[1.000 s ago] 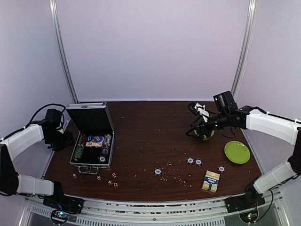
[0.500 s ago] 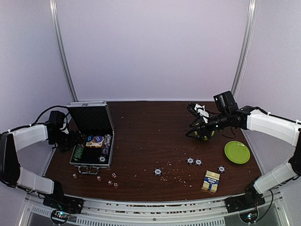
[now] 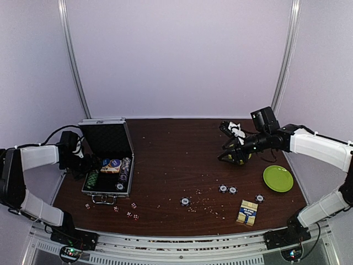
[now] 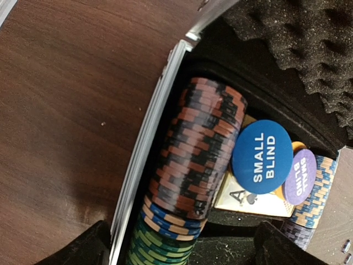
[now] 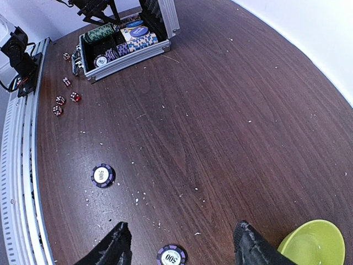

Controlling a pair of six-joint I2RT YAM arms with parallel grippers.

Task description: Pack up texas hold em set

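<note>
- Silver aluminium case (image 3: 107,194) lies open by the left edge of the brown table (image 3: 171,160). Its lid (image 3: 106,139) stands upright, lined with black foam, and a metal handle faces the near edge.
- Striped chip stacks (image 4: 196,160) lie on their sides in the black tray: brown-black, then blue and green. Beside them a blue SMALL BLIND button (image 4: 262,156) and a purple one rest on a card pack showing an ace.
- Four loose chips (image 3: 185,201) lie scattered near the middle of the near edge and to its right.
- Tiny red dice (image 3: 132,205) sit in front of the case, close to the near-left corner.
- The yellow-blue card box (image 3: 247,212) lies flat towards the near-right corner.
- The left gripper (image 4: 182,254) hovers at the case's left wall, fingers spread wide and holding nothing.
- The right gripper (image 5: 182,248) hangs over the lime-green bowl (image 3: 241,158) towards the far-right corner, fingers apart and empty.
- A lime-green plate (image 3: 278,178) sits by the right edge.
</note>
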